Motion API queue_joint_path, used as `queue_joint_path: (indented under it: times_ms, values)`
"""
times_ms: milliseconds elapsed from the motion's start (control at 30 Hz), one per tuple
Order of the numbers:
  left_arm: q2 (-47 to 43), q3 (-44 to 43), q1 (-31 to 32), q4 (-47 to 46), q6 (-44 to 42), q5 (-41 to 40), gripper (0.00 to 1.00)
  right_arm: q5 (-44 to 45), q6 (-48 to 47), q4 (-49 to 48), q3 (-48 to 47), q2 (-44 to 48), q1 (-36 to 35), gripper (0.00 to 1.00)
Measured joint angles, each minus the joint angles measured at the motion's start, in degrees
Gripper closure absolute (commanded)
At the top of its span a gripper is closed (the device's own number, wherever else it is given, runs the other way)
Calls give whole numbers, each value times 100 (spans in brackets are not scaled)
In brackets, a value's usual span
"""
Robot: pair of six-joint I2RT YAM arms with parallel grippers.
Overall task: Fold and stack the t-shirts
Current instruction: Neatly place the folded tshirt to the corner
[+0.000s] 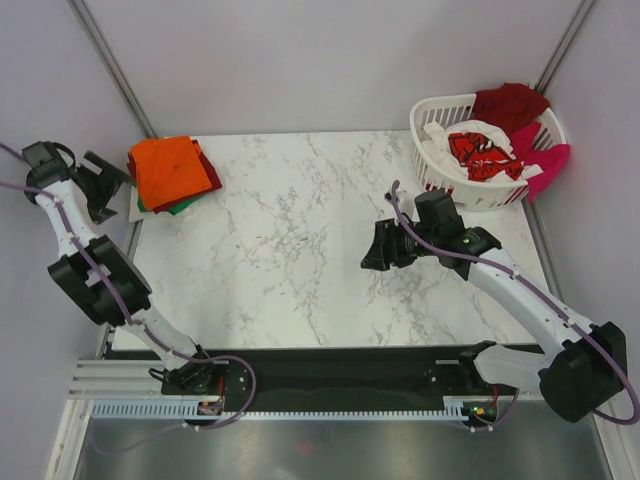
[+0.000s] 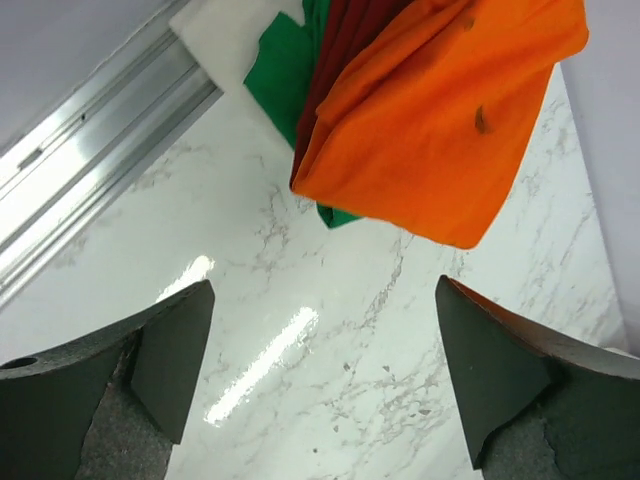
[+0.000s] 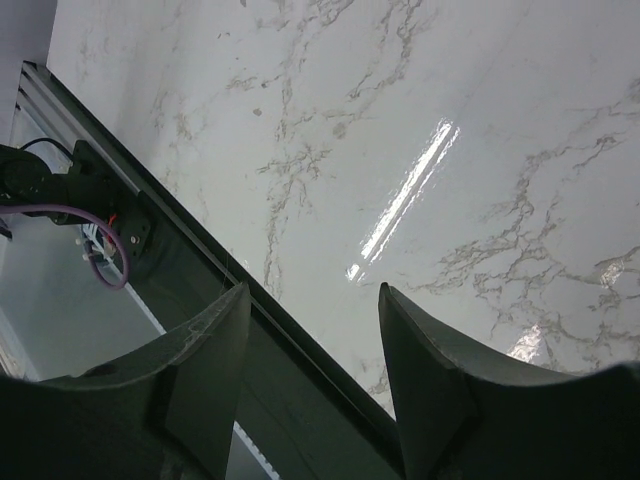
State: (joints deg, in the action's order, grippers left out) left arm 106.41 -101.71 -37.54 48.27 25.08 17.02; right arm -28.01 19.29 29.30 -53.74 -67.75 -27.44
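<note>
Gleaming marble table (image 1: 300, 250) bears folded t-shirts (image 1: 172, 172).

Orange t-shirt (image 1: 168, 168) folded atop dark red shirt (image 2: 340, 40), green shirt (image 2: 285, 80) — far-left table (image 1: 300, 250) corner; white (image 1: 478, 150), magenta (image 1: 548, 162), maroon shirts (image 1: 510, 105) crumpled in basket (image 1: 478, 193).

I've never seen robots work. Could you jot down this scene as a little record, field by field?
folded pile: orange t-shirt on top, dark red layer and green layer beneath; table far-left corner
basket: far-right corner; holds white red-printed shirt, dark red shirt, magenta shirt, all unfolded
left jaws: open, empty, beside the pile
right jaws: open, empty, over the table, right of centre
</note>
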Motion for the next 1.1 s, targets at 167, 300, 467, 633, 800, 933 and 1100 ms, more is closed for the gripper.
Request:
queue_joint_path:
  times_ms: [167, 300, 467, 633, 800, 933, 1100]
  values:
    - [-1486, 1849, -195, -1196, 627, 96, 19, -26, 42, -7, 11, 210, -17, 36]
    - [-1475, 1934, 221, -1928, 890, -48, 57, -33, 70, -4, 33, 345, -20, 35]
    - [-494, 1167, 656, -2485, 990, 0, 87, 20, 105, -4, 50, 380, -22, 35]
    - [553, 267, 811, -2680, 955, 118, 96, 136, 160, -28, 131, 378, -22, 34]
    - [1370, -511, 981, -2767, 835, 157, 97, 151, 192, -155, 177, 153, -22, 34]
    - [1902, -1014, 1165, -2780, 597, 37, 98, 160, 179, -225, 177, -192, -22, 34]
    - [2310, -1309, 1425, -2702, 151, -839, 98, 157, 155, -313, 177, -568, -22, 34]
